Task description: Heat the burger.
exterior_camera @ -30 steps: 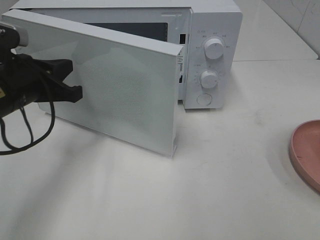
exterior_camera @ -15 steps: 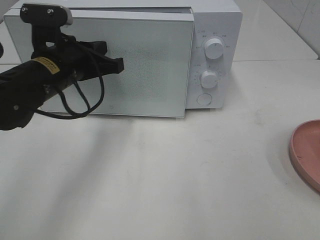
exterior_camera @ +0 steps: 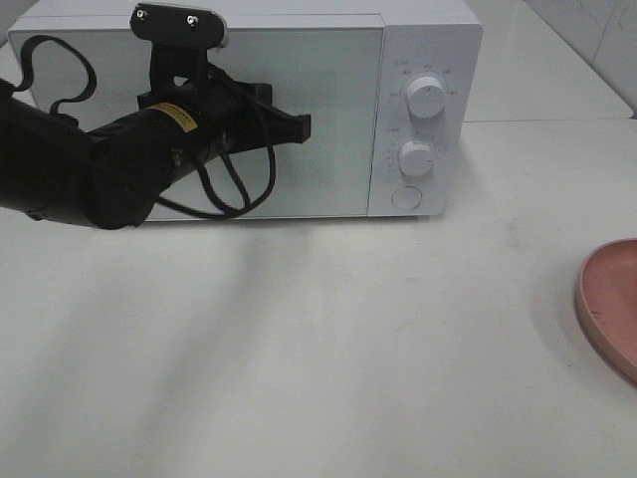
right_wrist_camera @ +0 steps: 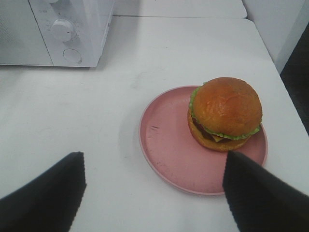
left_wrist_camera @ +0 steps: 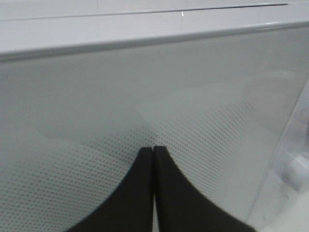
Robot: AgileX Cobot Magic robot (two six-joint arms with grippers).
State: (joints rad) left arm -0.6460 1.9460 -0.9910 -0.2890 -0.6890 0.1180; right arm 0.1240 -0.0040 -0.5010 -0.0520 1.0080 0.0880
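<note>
The burger (right_wrist_camera: 225, 113), with a golden-brown bun, green lettuce and yellow cheese, sits on a round pink plate (right_wrist_camera: 166, 140) in the right wrist view. My right gripper (right_wrist_camera: 152, 157) is open and empty, just short of the plate, with one finger on each side. The burger is out of frame in the exterior view; only the plate's edge (exterior_camera: 609, 304) shows at the right. The white microwave (exterior_camera: 423, 45) stands at the back with its door (exterior_camera: 333, 169) closed. My left gripper (exterior_camera: 304, 126) is shut, its tips (left_wrist_camera: 153, 150) against the door's face.
The microwave has two knobs (exterior_camera: 426, 97) and a round button (exterior_camera: 405, 197) on its right panel. White tabletop (exterior_camera: 348, 349) lies between the microwave and the plate. The table's right edge (right_wrist_camera: 289, 111) runs close beside the plate.
The microwave door swung from half open to fully closed. My left arm moved right across the door's face with it. The plate has not moved.
</note>
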